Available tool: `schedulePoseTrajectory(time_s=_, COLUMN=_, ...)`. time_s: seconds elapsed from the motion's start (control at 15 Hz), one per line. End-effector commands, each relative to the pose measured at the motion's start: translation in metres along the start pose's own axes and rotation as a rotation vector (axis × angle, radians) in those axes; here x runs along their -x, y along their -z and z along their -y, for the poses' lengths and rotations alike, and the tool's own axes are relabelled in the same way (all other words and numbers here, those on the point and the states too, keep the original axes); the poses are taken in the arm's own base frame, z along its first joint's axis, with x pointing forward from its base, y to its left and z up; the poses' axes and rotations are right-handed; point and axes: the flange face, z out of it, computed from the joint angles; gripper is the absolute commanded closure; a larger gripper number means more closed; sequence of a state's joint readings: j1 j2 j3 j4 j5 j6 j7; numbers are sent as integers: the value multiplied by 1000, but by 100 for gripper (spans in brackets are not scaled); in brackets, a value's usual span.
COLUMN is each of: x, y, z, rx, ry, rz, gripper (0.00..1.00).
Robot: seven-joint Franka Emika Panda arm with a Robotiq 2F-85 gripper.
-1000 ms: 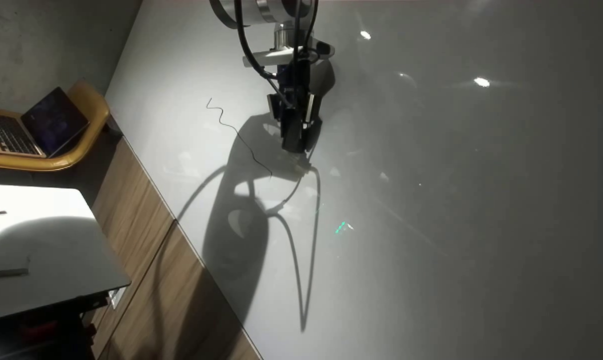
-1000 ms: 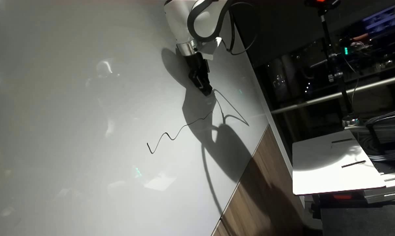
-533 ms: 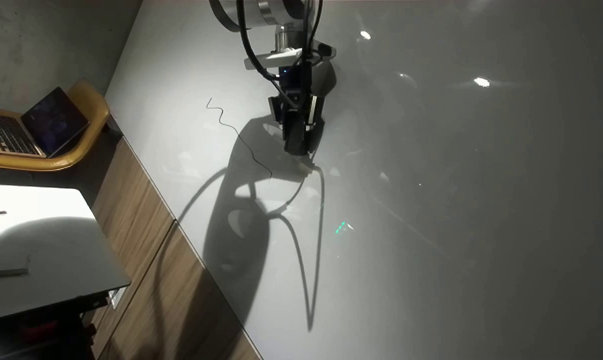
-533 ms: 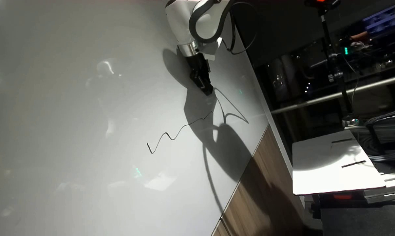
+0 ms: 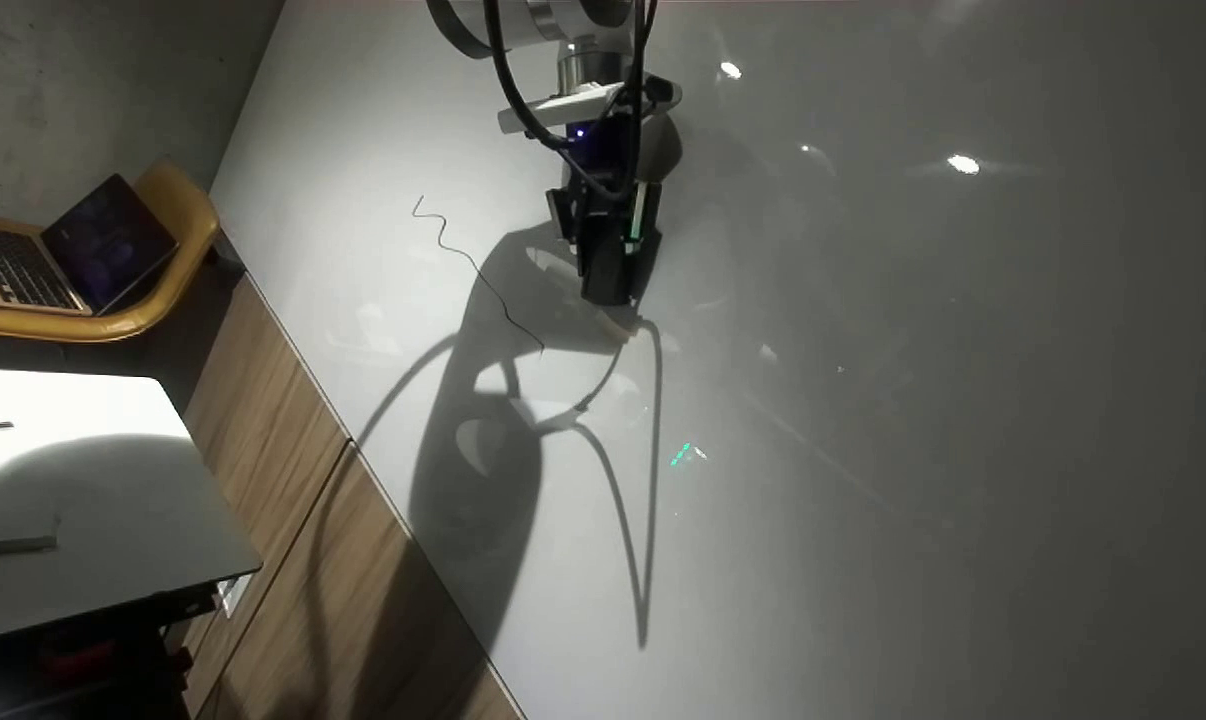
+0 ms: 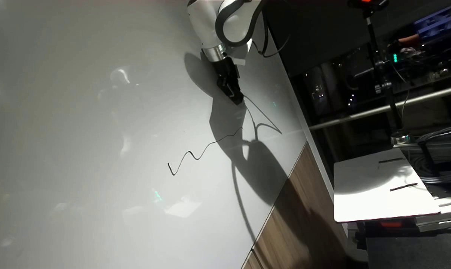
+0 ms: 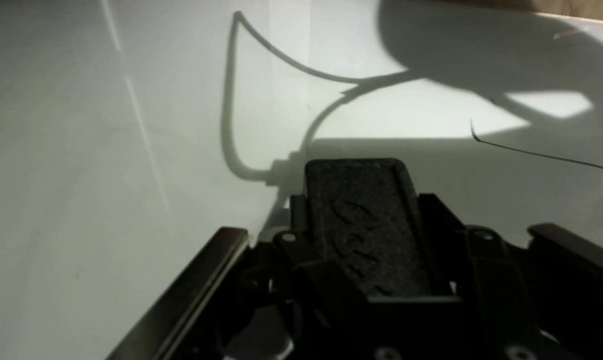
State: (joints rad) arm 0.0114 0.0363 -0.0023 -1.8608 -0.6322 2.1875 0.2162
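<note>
My gripper (image 5: 609, 245) is shut on a dark grey block (image 7: 366, 225) like a board eraser, with scrawled marks on its face. In the wrist view a finger presses each side of it. The block also shows dark at the gripper's tip in both exterior views (image 5: 608, 280) (image 6: 237, 98). It is close over a glossy white surface (image 5: 863, 450); I cannot tell whether it touches. A thin wavy black line (image 6: 197, 159) runs on that surface, beside and partly inside the arm's shadow. The line's near end also shows in the wrist view (image 7: 546, 155).
Brown wood panels (image 5: 273, 400) border the white surface. Beyond them are a white tabletop (image 5: 103, 530) and a yellow chair (image 5: 201, 215) with an open laptop (image 5: 23, 270). In an exterior view a dark stand (image 6: 383, 78) and coiled cables (image 6: 446, 160) stand past the edge.
My gripper and the block have shifted slightly, rightward in one exterior view and slightly up in the other, their shadow moving along. The black line looks the same. The block stays gripped.
</note>
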Motion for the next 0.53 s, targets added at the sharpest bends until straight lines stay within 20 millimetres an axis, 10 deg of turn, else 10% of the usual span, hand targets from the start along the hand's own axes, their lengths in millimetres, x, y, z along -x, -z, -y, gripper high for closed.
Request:
schedulePoseTrajectory(time_s=0.0, x=-36, y=31, z=-14, rx=0, ry=-27, rz=-96, gripper=68)
schedulePoseTrajectory(time_s=0.47, x=-44, y=38, z=23, rx=-81, ry=-73, rz=-85, gripper=68)
